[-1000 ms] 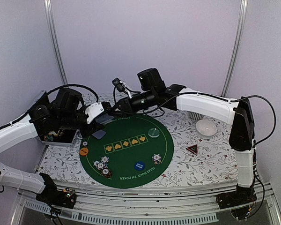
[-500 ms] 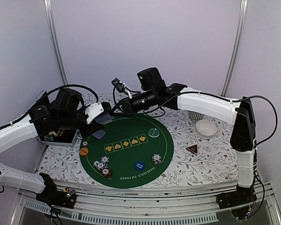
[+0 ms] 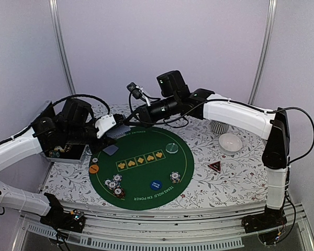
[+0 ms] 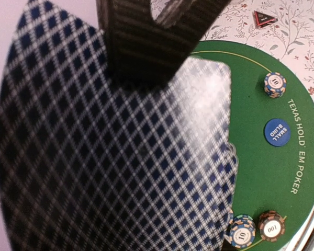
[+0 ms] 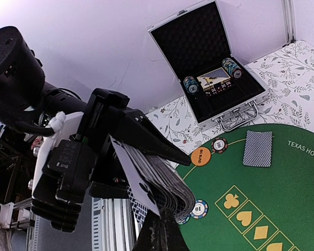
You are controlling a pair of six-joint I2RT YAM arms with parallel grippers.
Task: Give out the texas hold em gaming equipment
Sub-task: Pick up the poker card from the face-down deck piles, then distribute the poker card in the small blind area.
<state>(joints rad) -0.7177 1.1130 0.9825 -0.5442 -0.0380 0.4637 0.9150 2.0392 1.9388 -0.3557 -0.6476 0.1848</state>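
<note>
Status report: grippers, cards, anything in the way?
Left gripper shut on card deck. Right gripper at deck edge, grip unclear. One card face-down on green mat. No obstruction seen.

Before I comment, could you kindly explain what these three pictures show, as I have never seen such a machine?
These are two robot arms bolted to a table. The wide picture looks down from above; the other two come from a camera on each wrist. On the green mat lie poker chips, a blue button, a clear disc and one card. The left arm's fingers clamp a deck of cards; the right arm's fingers are at that deck; whether they grip a card is unclear.
</note>
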